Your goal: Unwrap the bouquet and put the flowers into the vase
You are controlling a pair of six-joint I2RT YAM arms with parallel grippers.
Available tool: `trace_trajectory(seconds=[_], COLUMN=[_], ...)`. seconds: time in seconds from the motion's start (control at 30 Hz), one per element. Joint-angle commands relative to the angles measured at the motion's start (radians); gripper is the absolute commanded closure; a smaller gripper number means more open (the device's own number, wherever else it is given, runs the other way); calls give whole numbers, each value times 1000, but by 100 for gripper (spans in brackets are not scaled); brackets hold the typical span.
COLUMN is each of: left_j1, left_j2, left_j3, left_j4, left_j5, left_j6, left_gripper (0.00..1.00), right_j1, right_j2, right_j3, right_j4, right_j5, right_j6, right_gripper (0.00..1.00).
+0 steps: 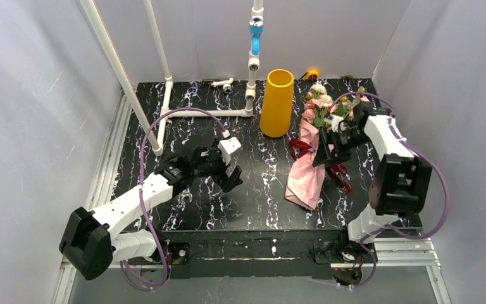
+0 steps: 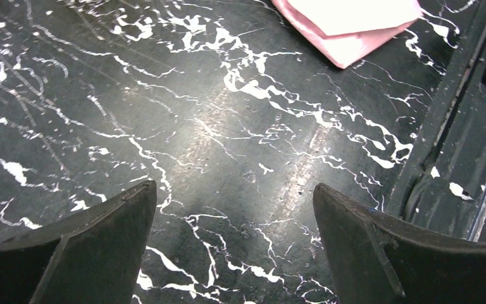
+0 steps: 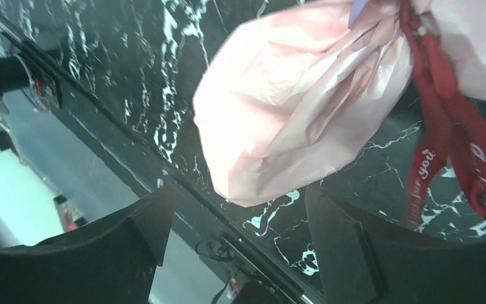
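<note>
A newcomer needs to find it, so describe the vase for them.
On the black marbled table, look near the back wall, right of the white pipe frame. The vase stands upright beside the bouquet: the only plain yellow cylinder.

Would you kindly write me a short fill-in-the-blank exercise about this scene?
The vase stands ___ on the table.
The bouquet lies on the table, wrapped in ___ paper.
Its ribbon is dark ___.
The left gripper hangs ___ over the table.
Missing: upright; pink; red; open.
</note>
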Motion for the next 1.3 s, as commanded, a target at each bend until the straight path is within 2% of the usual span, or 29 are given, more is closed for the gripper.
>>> trace_trajectory(seconds=[0.0,0.1,0.17,0.3,0.47,0.67,0.83,0.93,1.1,1.2,1.27], left_j1=[-63,-142,-187,-279,-379,-425,-430,-430,-425,-413,-397], left_j2=[24,85,154,351,578,782,891,901,834,767,727], left_j3=[25,47,84,239,426,617,680,650,543,459,407], left_j4=[-2,48,103,116,150,153,114,94,13,-26,-59], left_j5=[53,27,-18,-118,-259,-397,-414,-412,-381,-370,-308], left_j6=[31,5,-67,-212,-325,-405,-382,-368,-329,-283,-250], left_gripper=[9,10,12,16,18,17,19,29,65,78,85], right_j1=[-54,-104,-137,-210,-240,-253,-255,-258,-259,-258,-258], right_j2=[-142,-151,-125,-54,-33,-89,-114,-95,-115,-135,-145], right_j3=[29,77,118,211,276,236,229,254,244,206,177], right_j4=[63,75,76,62,62,49,21,-35,-73,-103,-135], right_j5=[-93,-33,9,25,77,86,102,82,27,-14,-41], right_j6=[64,4,-23,-33,-34,-65,-75,-88,-139,-189,-225], right_gripper=[17,18,19,20,20,20,19,19,19,19,19])
